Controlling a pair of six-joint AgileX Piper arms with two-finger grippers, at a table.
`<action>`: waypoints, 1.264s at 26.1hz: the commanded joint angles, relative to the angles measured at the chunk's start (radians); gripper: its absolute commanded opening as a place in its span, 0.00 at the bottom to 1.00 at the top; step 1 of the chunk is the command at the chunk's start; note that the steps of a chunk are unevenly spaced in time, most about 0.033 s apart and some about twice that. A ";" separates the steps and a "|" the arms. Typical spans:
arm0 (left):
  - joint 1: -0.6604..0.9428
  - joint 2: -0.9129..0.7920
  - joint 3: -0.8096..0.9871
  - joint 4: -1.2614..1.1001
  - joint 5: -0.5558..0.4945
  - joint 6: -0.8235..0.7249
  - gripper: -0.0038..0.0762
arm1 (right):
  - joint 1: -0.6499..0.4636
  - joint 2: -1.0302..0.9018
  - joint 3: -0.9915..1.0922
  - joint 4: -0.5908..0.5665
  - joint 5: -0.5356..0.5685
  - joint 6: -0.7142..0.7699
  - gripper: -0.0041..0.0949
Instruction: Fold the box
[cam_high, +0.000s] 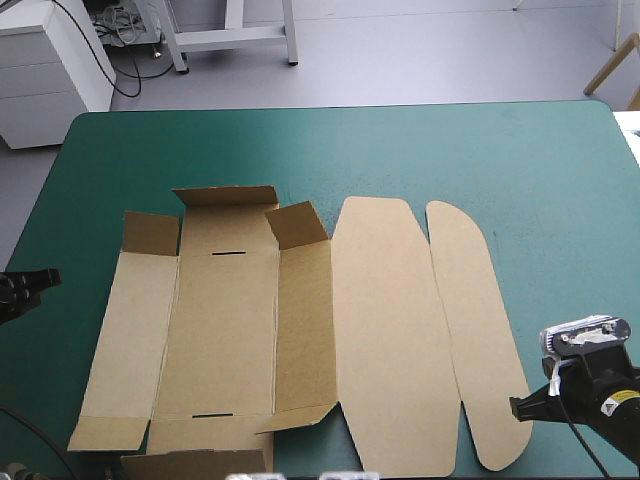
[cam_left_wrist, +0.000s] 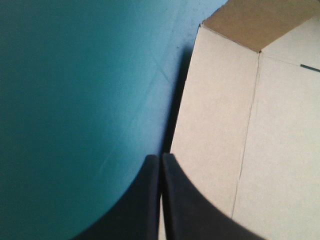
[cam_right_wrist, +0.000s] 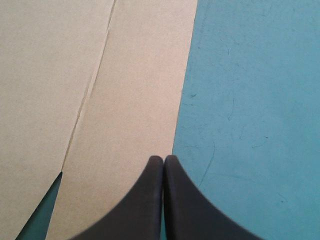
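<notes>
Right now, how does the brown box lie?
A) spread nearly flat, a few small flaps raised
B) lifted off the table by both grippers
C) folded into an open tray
A: the box lies spread out, only small flaps raised; the left gripper is shut above the table, a little left of it, and the right gripper sits shut at its right edge.

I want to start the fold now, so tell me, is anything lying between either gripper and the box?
Nothing visible does. The left gripper, shut, is raised above the table, a little left of the box, and the right gripper, also shut, is at the outer edge of its right flap. Only teal-green cover shows beside them.
</notes>
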 joint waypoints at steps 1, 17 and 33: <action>0.001 -0.020 -0.034 0.025 0.030 -0.010 0.04 | -0.003 0.009 -0.022 0.006 -0.055 -0.015 0.02; 0.001 -0.020 0.054 0.054 0.020 -0.060 0.68 | -0.003 0.009 -0.022 0.006 -0.059 -0.017 0.02; 0.001 -0.020 0.304 0.054 -0.156 0.015 0.72 | -0.003 0.009 -0.022 0.006 -0.064 -0.022 0.02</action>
